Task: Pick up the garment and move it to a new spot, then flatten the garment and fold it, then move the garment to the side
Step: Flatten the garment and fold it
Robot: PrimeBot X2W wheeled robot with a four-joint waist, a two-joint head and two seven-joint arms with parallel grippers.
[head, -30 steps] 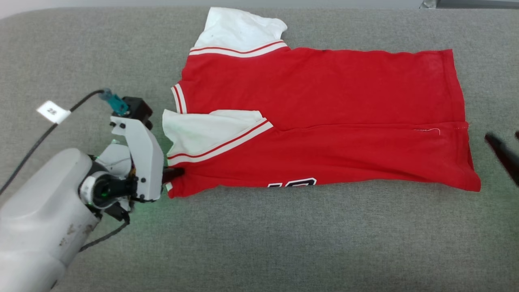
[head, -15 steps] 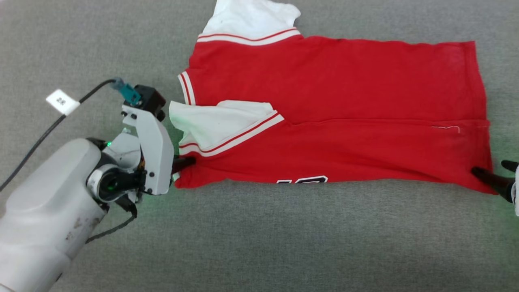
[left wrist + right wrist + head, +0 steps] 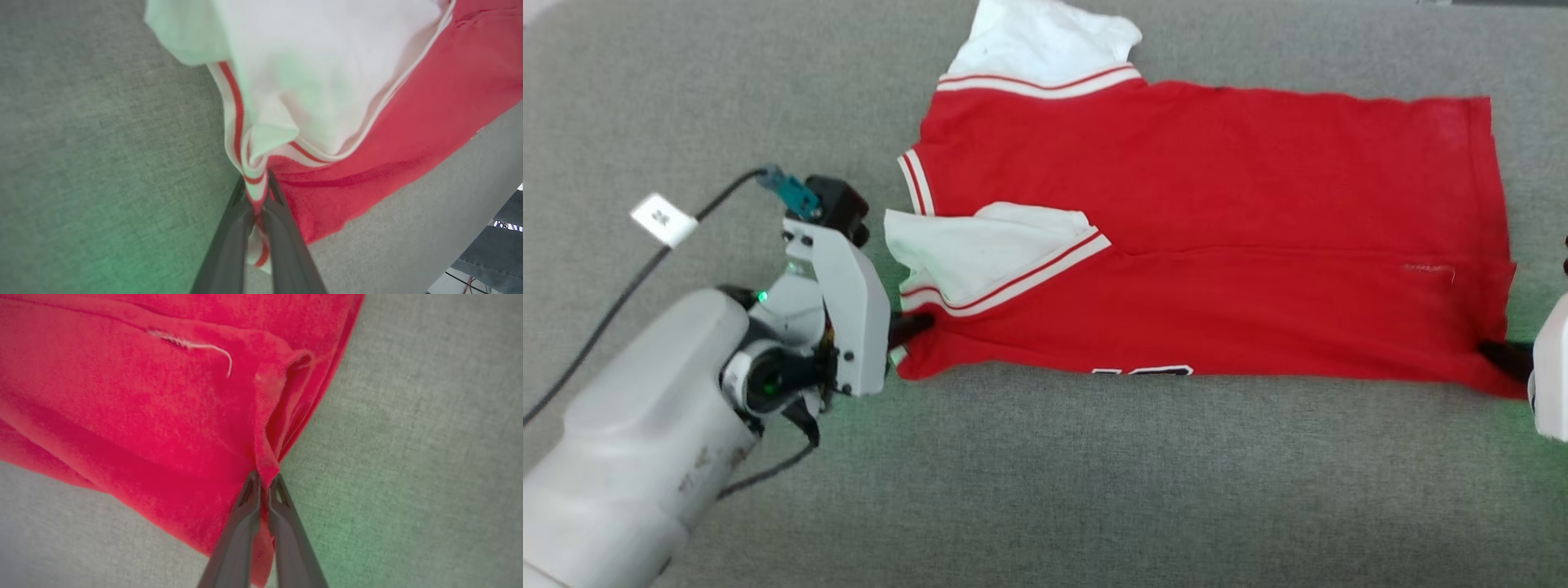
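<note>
Where the garment is lying: the garment is resting folded lengthways on the grey cloth worktop, with its collar end toward the robot's left and its hem toward the right. One white sleeve is lying on top.
Grip, left: the left jaws are clenching a pinch of striped trim at the near left corner.
Grip, right: the right jaws are clenching the red hem corner at the near right.
Weight and feel: it is looking like light, limp jersey, probably sagging between the two pinches when lifted and dragging on the nappy cloth rather than gliding.
Fragility: nothing here is looking breakable, though a loose thread is trailing by the seam, and such thin pinches may be slipping out under a hard tug.
Where to hold: the two near corners are seeming the right places, since trim and hem are doubled cloth and are giving firmer purchase than one layer.
</note>
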